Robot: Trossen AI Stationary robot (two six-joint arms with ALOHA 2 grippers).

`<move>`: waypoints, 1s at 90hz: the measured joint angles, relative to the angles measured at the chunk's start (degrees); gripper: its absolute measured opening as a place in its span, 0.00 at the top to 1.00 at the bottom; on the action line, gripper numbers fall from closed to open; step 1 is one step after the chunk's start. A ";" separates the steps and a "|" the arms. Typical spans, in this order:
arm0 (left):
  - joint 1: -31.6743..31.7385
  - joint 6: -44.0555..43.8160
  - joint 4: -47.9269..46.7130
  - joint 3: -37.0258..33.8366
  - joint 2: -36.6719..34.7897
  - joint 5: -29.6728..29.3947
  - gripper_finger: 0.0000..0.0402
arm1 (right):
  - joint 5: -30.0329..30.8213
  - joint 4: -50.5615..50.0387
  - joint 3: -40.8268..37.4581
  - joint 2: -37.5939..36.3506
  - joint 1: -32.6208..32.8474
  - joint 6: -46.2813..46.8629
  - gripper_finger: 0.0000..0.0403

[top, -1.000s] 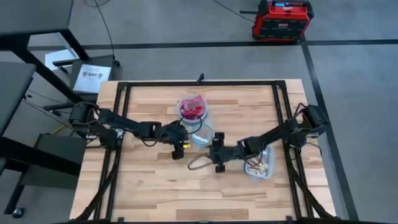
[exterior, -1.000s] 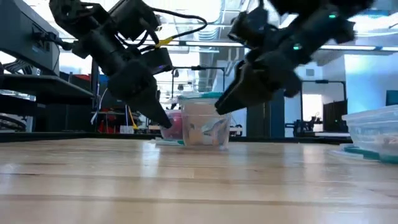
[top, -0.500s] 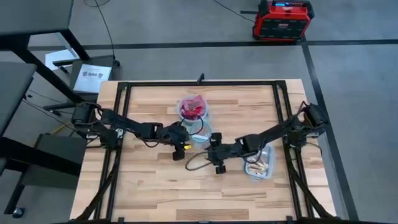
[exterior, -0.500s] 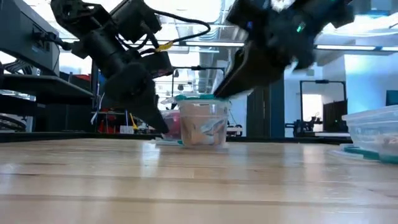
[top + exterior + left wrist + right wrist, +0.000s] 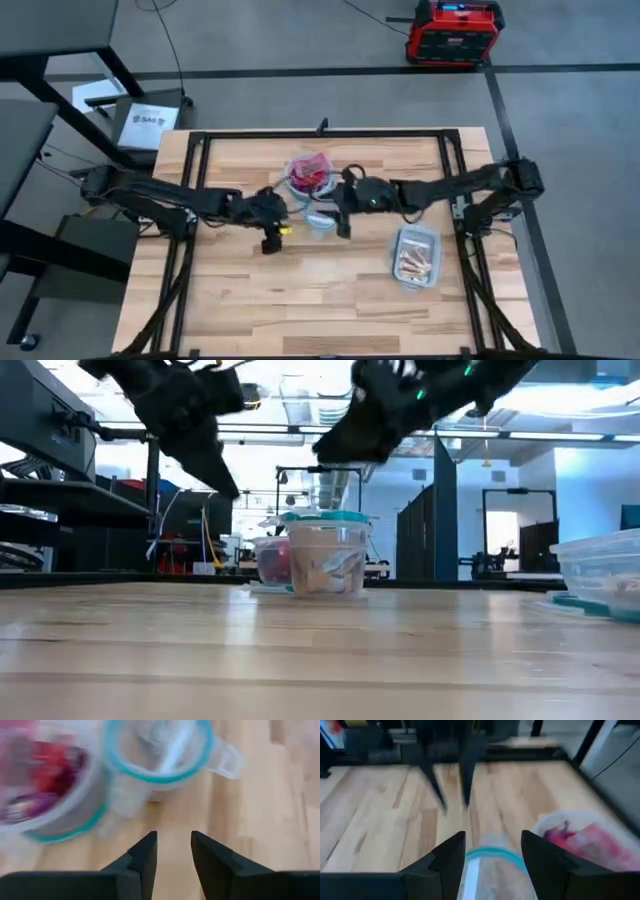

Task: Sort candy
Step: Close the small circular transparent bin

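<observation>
Red and purple candy [image 5: 310,175] fills the far clear bowl [image 5: 580,840]. Whitish candy [image 5: 325,565] lies in the nearer bowl with the bluish rim [image 5: 320,218]. Orange candy [image 5: 413,262] lies in the clear tub [image 5: 416,240] at the right. My right gripper [image 5: 492,845] hangs open just above the whitish bowl's rim [image 5: 495,854], nothing between its fingers. My left gripper [image 5: 172,850] is open and holds nothing, raised above the table just left of the two bowls [image 5: 157,750]. In the low view both grippers [image 5: 215,470] [image 5: 335,450] hang above the bowls.
A black frame [image 5: 320,133] runs round the wooden table [image 5: 300,300]. Bare wood lies in front of the bowls and toward the near edge. The two grippers point at each other across the bowls, close together.
My right gripper has risen and gone from the near side of the bowls toward the far edge, ending over the whitish bowl. My left gripper has risen and drawn back a little toward the table's left edge. The bowls have stayed in place.
</observation>
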 joint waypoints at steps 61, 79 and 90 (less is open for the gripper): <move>3.92 0.45 4.50 -8.40 -7.11 -2.27 0.73 | -0.81 6.06 -0.63 5.78 1.01 -2.95 0.56; 4.13 0.16 8.00 -8.66 -7.11 -1.34 0.73 | 1.88 -8.03 -1.89 -0.24 0.63 -2.81 0.56; 4.13 0.13 12.96 -8.69 -6.86 -0.11 0.73 | 3.93 -11.69 -4.24 -3.45 0.76 -1.26 0.56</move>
